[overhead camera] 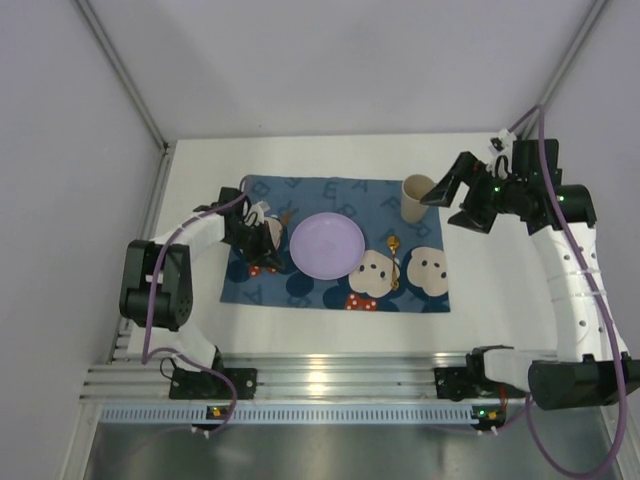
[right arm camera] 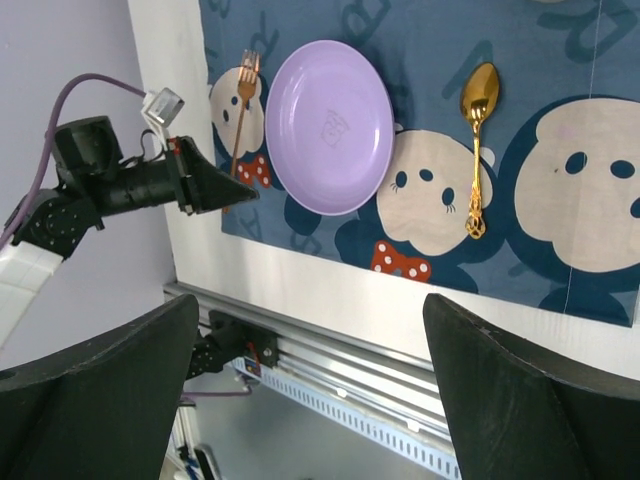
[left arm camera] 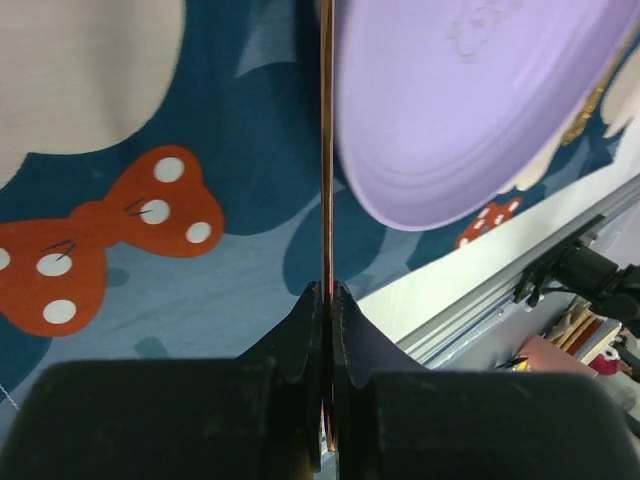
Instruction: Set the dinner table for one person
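The table [overhead camera: 500,290] lies white beneath both grippers, its rail at the arms' bases. The blue mat [overhead camera: 300,192] is under the left gripper [overhead camera: 268,240] and to the left of the right gripper [overhead camera: 452,200]. The purple plate [overhead camera: 327,245] sits just right of the left gripper. The cup [overhead camera: 416,198] stands upright just left of the right gripper, whose jaws are spread wide and hold nothing. The gold spoon [right arm camera: 477,150] lies between plate and right gripper. The left gripper is clenched on the handle of a copper fork [right arm camera: 243,100], tines pointing away from it beside the plate.
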Controlling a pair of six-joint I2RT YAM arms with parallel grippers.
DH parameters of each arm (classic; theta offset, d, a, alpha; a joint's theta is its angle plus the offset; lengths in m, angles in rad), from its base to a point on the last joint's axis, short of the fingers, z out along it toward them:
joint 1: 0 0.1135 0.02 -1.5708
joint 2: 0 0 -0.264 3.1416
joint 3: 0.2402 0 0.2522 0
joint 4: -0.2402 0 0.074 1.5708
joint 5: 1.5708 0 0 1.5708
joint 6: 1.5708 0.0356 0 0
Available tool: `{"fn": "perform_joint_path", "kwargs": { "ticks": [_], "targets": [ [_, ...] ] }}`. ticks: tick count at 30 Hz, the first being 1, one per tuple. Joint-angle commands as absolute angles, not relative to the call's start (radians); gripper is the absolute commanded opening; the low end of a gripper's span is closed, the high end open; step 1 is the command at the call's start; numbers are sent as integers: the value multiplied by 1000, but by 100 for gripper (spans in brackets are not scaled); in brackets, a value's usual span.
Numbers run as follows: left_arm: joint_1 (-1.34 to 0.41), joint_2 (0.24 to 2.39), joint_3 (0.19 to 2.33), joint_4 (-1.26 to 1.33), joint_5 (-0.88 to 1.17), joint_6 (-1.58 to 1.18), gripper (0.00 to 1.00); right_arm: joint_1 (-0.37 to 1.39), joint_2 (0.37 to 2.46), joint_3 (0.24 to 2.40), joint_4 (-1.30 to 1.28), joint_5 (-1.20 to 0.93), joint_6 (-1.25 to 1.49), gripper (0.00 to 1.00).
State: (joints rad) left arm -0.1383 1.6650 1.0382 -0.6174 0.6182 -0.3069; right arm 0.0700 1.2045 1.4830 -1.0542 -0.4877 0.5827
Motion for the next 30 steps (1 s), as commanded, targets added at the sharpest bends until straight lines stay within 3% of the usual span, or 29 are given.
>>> {"fn": "perform_joint_path", "kwargs": {
  "ticks": [1, 9, 11, 15, 17, 24, 30],
  "targets": [
    [-130, 1695, 1065, -669, 562, -308, 0, 83, 1181, 1468, -1031, -479, 569, 94],
    [-130, 1698, 1045, -683, 471, -340, 2, 92, 1192, 1463, -1026, -476, 566, 94],
    [-132, 1698, 1046, -687, 454, -347, 9, 94, 1198, 1465, -1026, -474, 566, 94],
    [-130, 1683, 1045, -689, 417, -382, 38, 97, 1204, 1468, -1022, -474, 568, 94],
    [-130, 1674, 1049, -695, 402, -388, 42, 98, 1206, 1466, -1022, -472, 568, 94],
    [-130, 1619, 1159, -787, 318, -425, 46, 97, 1197, 1474, -1040, -437, 549, 94],
    [-132, 1539, 1420, -893, 115, -413, 47, 110, 1160, 1508, -1023, -393, 468, 97]
  ]
}}
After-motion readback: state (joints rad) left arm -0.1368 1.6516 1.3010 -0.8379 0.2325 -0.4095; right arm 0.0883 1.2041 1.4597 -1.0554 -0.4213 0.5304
